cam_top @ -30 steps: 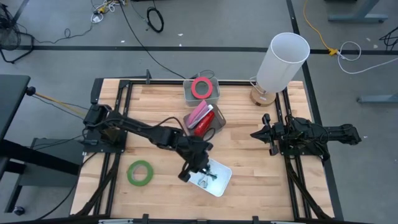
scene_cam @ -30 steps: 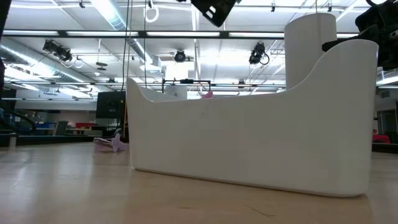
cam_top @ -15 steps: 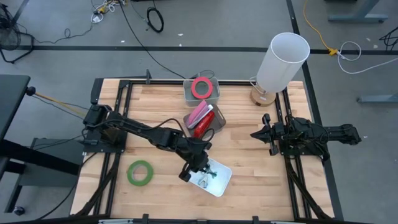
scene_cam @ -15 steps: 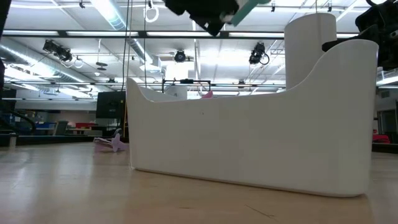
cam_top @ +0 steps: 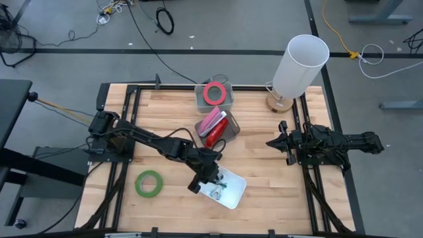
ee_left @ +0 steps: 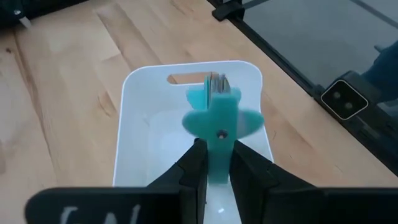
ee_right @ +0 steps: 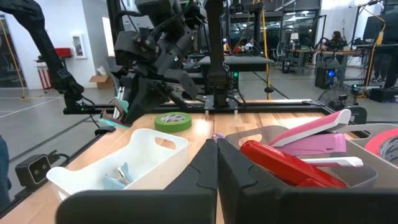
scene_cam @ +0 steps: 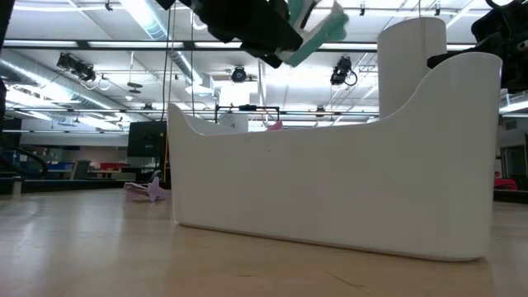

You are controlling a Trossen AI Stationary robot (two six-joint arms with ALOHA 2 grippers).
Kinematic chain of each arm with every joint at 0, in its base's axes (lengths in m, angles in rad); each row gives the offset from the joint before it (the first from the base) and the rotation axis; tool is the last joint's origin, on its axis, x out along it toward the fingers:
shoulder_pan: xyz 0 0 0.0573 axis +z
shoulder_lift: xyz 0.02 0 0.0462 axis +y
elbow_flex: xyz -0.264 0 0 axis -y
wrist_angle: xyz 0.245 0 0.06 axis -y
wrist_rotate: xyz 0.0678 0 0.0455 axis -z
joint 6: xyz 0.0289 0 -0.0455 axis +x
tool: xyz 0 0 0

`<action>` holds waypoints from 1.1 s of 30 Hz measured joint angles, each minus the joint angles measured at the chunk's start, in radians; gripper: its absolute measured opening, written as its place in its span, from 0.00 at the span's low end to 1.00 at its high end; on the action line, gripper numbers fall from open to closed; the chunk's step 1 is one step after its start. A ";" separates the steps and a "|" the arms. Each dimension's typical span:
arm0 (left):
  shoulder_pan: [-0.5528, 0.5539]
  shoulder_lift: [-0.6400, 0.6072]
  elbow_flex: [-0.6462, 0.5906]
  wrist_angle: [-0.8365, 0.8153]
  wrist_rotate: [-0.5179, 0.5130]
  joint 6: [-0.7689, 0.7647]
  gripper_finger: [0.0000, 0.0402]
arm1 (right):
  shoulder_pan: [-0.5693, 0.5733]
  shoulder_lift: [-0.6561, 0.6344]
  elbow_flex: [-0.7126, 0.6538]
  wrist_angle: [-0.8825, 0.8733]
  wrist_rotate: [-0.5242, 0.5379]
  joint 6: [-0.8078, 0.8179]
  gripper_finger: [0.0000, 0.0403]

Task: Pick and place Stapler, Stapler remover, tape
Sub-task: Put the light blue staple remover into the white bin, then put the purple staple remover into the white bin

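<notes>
My left gripper (cam_top: 209, 178) is shut on a teal staple remover (ee_left: 217, 118) above the white tray (cam_top: 236, 193); both also show at the top of the low view (scene_cam: 320, 31). A second teal piece (ee_right: 121, 177) lies in the tray. One green tape roll (cam_top: 149, 183) lies flat on the table left of the tray. The red-pink roll (cam_top: 214, 92) lies on a grey bin at the far edge. A pink and a red stapler (cam_top: 214, 125) lie in another bin. My right gripper (cam_top: 272, 142) is shut and empty at the table's right. My left gripper pinches the staple remover's rear end (ee_left: 217, 163) between its two fingers. The fingers (ee_left: 194, 163) slant down from the table's left. The remover sticks out beyond the fingertips, its metal jaws (ee_left: 216, 81) farthest out, lifted clear above the tray.
A white lamp (cam_top: 299, 65) stands at the far right corner. The table's black frame rails (cam_top: 132, 119) run along both sides. The two grey bins sit in the middle toward the far edge. Bare wood shows between the tray and my right gripper (cam_top: 264, 172).
My left gripper has come down toward the white tray with the staple remover, which stays in its hold and clear of the tray; in the low view it has dropped further into the picture from above.
</notes>
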 joint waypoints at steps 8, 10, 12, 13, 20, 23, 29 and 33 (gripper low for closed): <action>-0.002 0.000 0.000 0.034 0.001 0.000 0.22 | 0.000 0.000 0.000 0.000 0.000 0.000 0.00; -0.004 0.000 0.000 0.034 0.001 0.000 0.26 | 0.000 0.000 0.000 0.000 0.000 0.000 0.00; -0.004 0.000 0.000 0.034 0.001 0.000 0.31 | 0.000 0.000 0.000 0.000 0.000 0.000 0.00; -0.004 0.000 0.000 0.034 0.001 0.000 0.33 | 0.000 0.000 0.000 0.000 0.000 0.000 0.00; -0.004 0.000 0.000 0.033 -0.019 -0.001 0.53 | 0.000 0.000 0.000 0.000 0.000 0.000 0.00; -0.003 -0.002 0.000 0.033 -0.038 -0.001 0.58 | 0.000 0.000 0.000 0.000 0.000 0.000 0.00; 0.007 -0.028 -0.001 0.009 -0.088 -0.034 0.60 | 0.000 0.000 0.000 0.000 0.000 0.000 0.00; 0.029 -0.055 0.000 -0.036 -0.126 -0.085 0.59 | 0.000 0.000 0.000 0.000 0.000 0.000 0.00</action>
